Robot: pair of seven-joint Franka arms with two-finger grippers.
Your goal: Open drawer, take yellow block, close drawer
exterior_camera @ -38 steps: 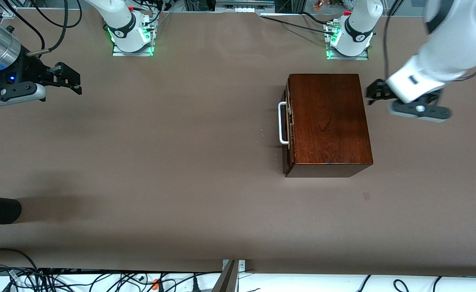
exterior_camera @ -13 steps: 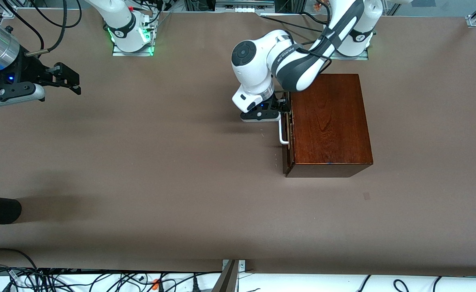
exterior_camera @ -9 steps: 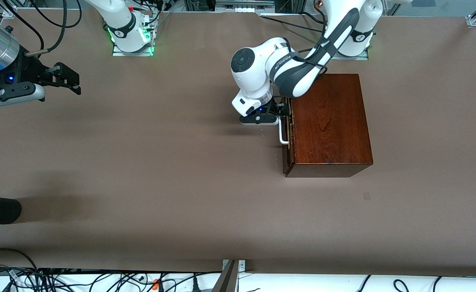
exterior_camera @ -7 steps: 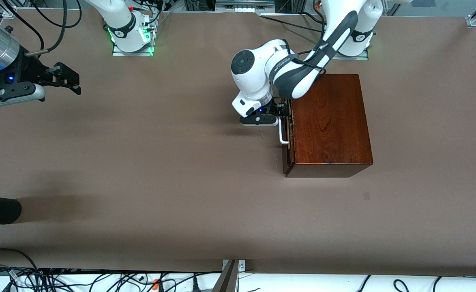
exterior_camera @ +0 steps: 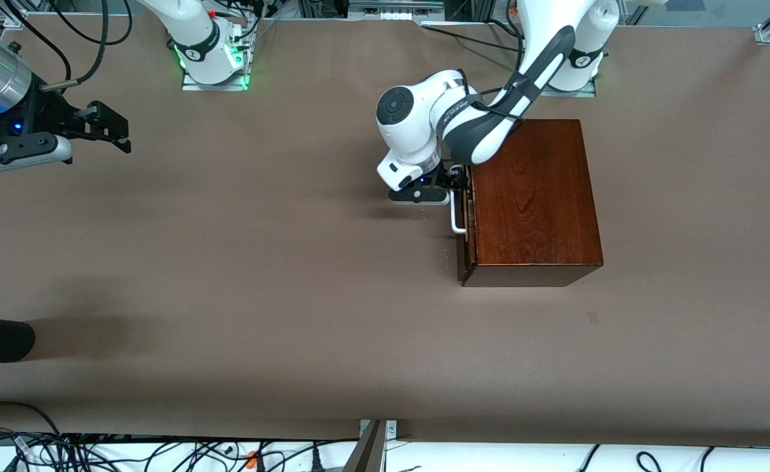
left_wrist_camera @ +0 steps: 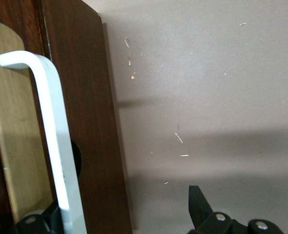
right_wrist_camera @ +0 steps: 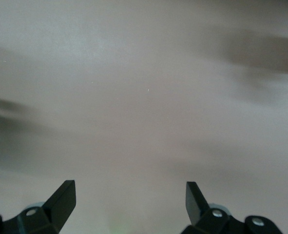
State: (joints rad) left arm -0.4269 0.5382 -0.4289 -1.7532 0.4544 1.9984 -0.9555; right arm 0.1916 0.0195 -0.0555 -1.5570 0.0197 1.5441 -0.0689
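Drawer-opening is the step in hand, and it has barely begun: the drawer (exterior_camera: 466,216) sits shut inside its dark reddish-brown wooden box (exterior_camera: 532,196), which stands toward the left arm's end of the table (exterior_camera: 293,262). The white handle (exterior_camera: 455,216) juts from the drawer front, which faces the right arm's end.

The left gripper (exterior_camera: 456,185) is at the end of that handle farther from the front camera. In the left wrist view its fingers are spread wide, one finger (left_wrist_camera: 39,223) tucked between the white bar (left_wrist_camera: 53,146) and the drawer front (left_wrist_camera: 80,122), the other finger (left_wrist_camera: 198,202) out over bare table, so the bar stands between them but nothing is pinched yet.

The right gripper (exterior_camera: 106,124) waits in the air over the right arm's end of the table, its fingers (right_wrist_camera: 63,197) parted and empty, with only tabletop under them.

No yellow block shows in any view; presumably it lies inside the closed drawer.

The next move likely calls for closing the left fingers on the bar, then pulling straight out toward the right arm's end. A slanted pull could drag the whole box instead of sliding the tray.
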